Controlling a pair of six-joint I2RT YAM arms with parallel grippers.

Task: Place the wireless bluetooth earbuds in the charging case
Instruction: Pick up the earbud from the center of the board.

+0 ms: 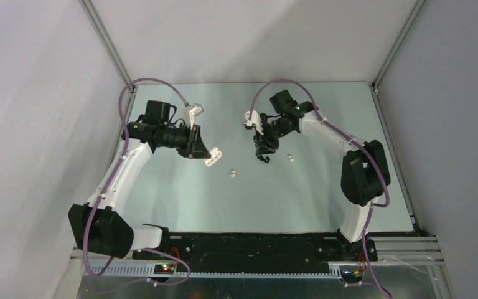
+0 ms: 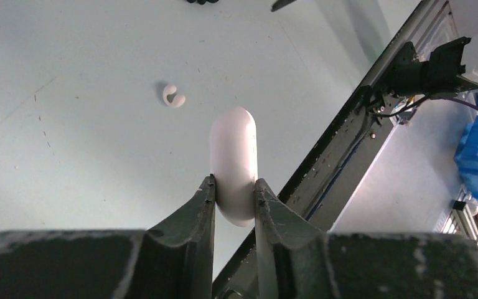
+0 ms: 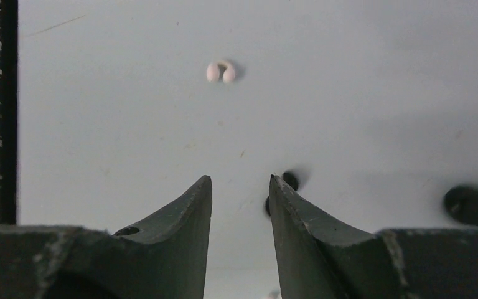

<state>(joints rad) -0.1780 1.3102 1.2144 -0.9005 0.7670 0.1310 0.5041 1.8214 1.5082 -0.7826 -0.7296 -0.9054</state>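
Note:
My left gripper (image 2: 233, 182) is shut on a white oval charging case (image 2: 233, 156), held edge-on above the table; the top view shows that case (image 1: 213, 157) at the left gripper (image 1: 209, 154). One white earbud (image 2: 173, 96) lies on the table beyond it, also visible from above (image 1: 231, 172). A second white earbud (image 1: 290, 157) lies further right. My right gripper (image 1: 263, 154) hangs low over the table, its jaws (image 3: 239, 179) open with nothing between them. A black earbud (image 3: 290, 180) lies partly hidden behind its right fingertip. A white earbud (image 3: 221, 71) lies further ahead.
A dark blurred object (image 3: 473, 204) lies at the right of the right wrist view. Grey walls enclose the table (image 1: 180, 205) on three sides. A black rail (image 1: 249, 244) runs along the near edge between the arm bases.

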